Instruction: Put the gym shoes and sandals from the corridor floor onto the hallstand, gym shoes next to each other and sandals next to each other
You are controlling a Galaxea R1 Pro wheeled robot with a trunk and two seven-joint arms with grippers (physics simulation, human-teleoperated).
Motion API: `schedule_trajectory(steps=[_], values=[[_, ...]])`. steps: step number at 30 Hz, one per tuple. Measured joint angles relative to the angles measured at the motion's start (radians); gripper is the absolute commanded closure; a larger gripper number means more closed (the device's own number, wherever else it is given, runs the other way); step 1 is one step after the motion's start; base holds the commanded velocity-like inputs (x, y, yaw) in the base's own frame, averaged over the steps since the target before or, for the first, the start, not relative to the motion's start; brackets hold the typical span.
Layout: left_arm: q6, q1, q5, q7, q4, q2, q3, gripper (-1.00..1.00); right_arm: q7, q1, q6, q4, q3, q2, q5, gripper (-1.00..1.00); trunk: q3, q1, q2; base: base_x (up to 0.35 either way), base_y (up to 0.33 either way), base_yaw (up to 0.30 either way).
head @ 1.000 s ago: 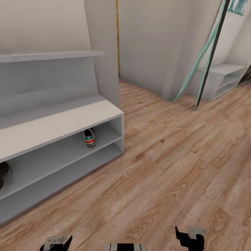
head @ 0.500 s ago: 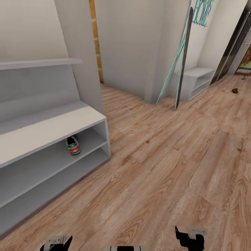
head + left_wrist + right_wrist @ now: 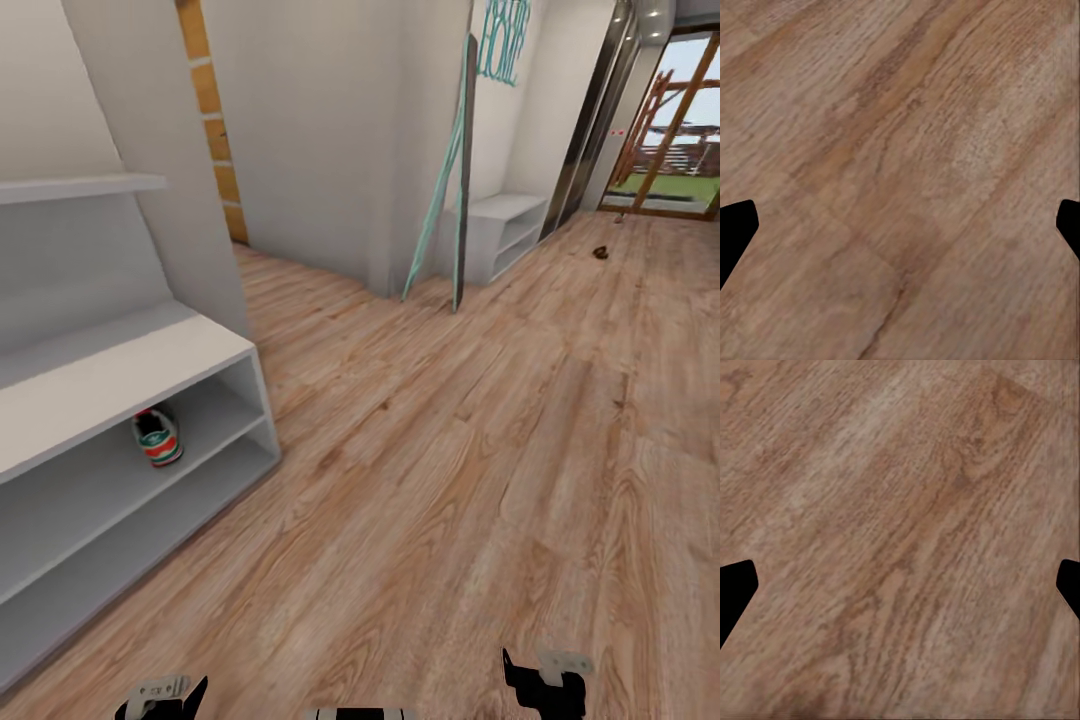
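Observation:
One gym shoe [image 3: 158, 437], white with green stripes and a red heel patch, stands heel-out on the upper open shelf of the white hallstand [image 3: 120, 375] at the left of the head view. Far down the corridor floor [image 3: 470, 470], near the glass door, lies a small dark brown thing [image 3: 601, 252] that looks like a sandal, too small to be sure. The other shoes are out of view. My left gripper [image 3: 900, 225] and right gripper [image 3: 900, 585] hang low over bare planks, both open and holding nothing.
A low white shelf unit [image 3: 500, 232] under teal "HOME" lettering [image 3: 503, 40] stands at the back. Teal and dark poles [image 3: 455, 170] lean on the wall corner beside it. A glass door [image 3: 690, 130] opens to the outside at the far right.
The whole head view has swung to the right, so the camera has turned. The hallstand has slid to the picture's left, and the glass door and the small brown thing have come into view.

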Motion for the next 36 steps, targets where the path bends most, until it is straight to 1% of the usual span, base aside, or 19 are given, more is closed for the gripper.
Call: schedule_trajectory(steps=[12,16,18,20,21,36], values=[[0.002,0.0,0.001,0.008,0.0,-0.001,0.002,-1.0,0.0,0.0,0.0,0.0,0.0,0.0,0.0,-1.0,0.008,0.0,0.0,0.0,0.0,-0.292],[0.002,0.0,0.001,0.05,0.0,-0.002,0.002,-1.0,0.0,0.0,0.0,0.0,-0.001,0.0,0.0,-1.0,0.011,0.0,0.0,0.0,0.0,-0.292],[0.001,0.0,0.001,0.085,0.0,-0.003,0.001,-1.0,-0.001,0.0,0.0,0.0,-0.001,0.0,0.0,-1.0,0.012,0.0,0.0,0.0,0.0,-0.292],[0.0,0.0,-0.001,0.102,0.0,-0.004,0.0,-1.0,-0.001,0.0,0.0,0.0,-0.001,0.0,-0.001,-1.0,0.014,0.0,0.0,0.0,0.0,-0.292],[-0.001,0.0,-0.005,0.12,0.0,-0.005,-0.003,-1.0,0.0,0.0,0.0,0.0,-0.001,0.0,0.0,-1.0,0.014,0.0,0.0,0.0,0.0,-0.292],[-0.002,0.001,-0.007,0.128,0.001,-0.006,-0.007,-1.0,0.0,0.0,0.0,0.0,0.0,0.001,0.0,-1.0,0.024,0.0,0.0,0.0,0.0,-0.292]])
